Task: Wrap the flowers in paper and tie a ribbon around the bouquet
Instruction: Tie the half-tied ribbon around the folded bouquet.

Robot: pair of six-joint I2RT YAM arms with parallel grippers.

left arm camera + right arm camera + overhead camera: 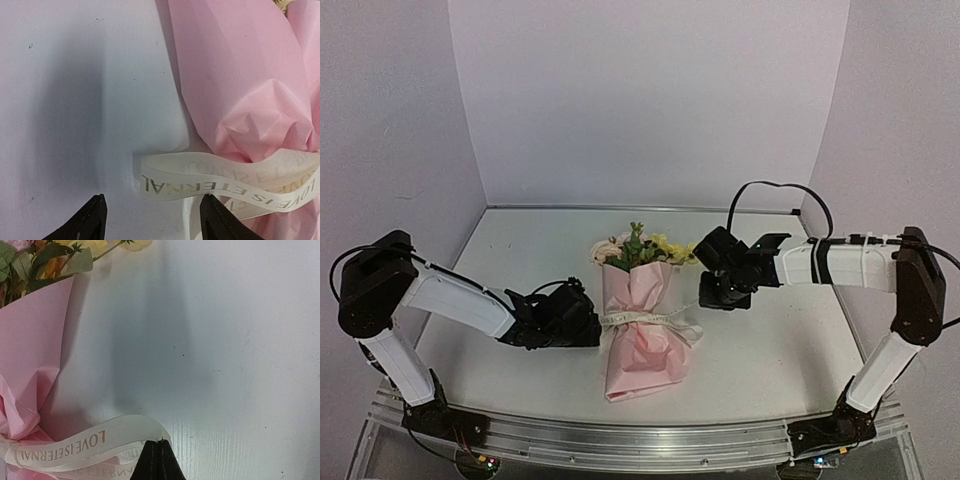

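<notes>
The bouquet [640, 345] lies on the table, its pink paper [235, 75] pinched at the middle. The flowers [635, 250] stick out of the far end. The white lettered ribbon [645, 318] goes around the pinch. My left gripper [588, 328] sits just left of the bouquet. In the left wrist view the left gripper [154, 197] is open, and a loose ribbon [200, 182] end lies just ahead of its tips, ungripped. My right gripper [713, 298] hovers right of the bouquet. In the right wrist view it [160, 441] is shut, with a ribbon [85, 440] loop curving past its tips.
White walls close in the table [770, 350] at the back and both sides. An aluminium rail [640, 440] runs along the near edge. The right arm's black cable [770, 190] arches above its wrist. Yellow blooms [45, 260] reach toward the right gripper's side.
</notes>
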